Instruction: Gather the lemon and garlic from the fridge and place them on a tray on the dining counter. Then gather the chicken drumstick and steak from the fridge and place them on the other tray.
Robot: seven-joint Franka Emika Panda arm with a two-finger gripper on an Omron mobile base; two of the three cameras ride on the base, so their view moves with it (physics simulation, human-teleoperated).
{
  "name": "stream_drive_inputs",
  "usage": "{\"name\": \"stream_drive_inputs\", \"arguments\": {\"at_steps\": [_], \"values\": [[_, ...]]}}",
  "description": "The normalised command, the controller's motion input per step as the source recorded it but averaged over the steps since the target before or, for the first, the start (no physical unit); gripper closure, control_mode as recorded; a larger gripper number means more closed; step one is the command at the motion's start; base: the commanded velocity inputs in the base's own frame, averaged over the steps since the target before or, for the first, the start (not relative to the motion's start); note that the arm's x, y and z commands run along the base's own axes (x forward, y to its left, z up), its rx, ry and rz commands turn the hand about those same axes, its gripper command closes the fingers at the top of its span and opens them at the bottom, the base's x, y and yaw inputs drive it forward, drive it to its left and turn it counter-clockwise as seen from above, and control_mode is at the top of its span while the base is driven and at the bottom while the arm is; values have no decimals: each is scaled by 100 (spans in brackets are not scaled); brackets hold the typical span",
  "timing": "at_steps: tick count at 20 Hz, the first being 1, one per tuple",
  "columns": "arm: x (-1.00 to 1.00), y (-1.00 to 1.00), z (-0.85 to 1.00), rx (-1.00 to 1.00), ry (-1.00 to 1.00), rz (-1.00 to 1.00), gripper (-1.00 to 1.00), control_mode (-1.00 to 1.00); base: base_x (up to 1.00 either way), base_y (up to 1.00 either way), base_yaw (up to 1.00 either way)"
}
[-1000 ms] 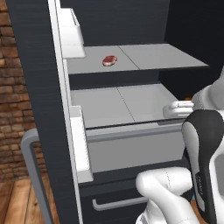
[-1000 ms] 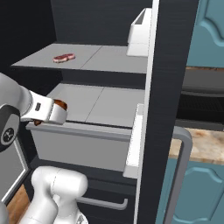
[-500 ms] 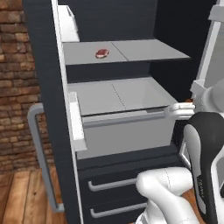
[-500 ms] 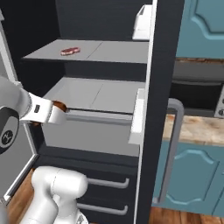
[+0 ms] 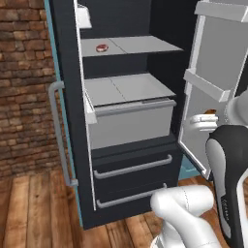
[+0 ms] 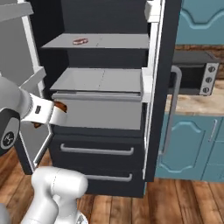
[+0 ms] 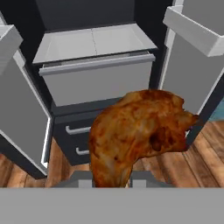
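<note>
Gripper [image 7: 112,181] clenched on chicken drumstick [image 7: 140,131], narrow end pinched at bottom centre of hand view, meaty end hanging clear. Likely held outside fridge [image 5: 126,160] for carry to tray. Steak [image 5: 101,48] alone on upper shelf [image 5: 140,44], upper left of left base view, apparently next pickup. 2 doors open.

A red brick wall [image 5: 24,72], a wooden plank floor [image 5: 29,213], and teal cabinets [image 6: 192,144] beneath a countertop oven [image 6: 192,76].
</note>
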Motion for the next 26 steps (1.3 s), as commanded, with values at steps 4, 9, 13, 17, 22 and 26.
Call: {"name": "stream_drive_inputs", "arguments": {"at_steps": [4,9,13,17,22,26], "values": [[0,0,0,0,0,0,100,100,-73,47,-27],[0,0,0,0,0,0,100,100,-87,37,-29],[0,0,0,0,0,0,100,100,-98,33,-29],[0,0,0,0,0,0,100,100,-100,23,-31],[0,0,0,0,0,0,100,100,-100,4,-29],[0,0,0,0,0,0,100,100,-100,0,-26]]}}
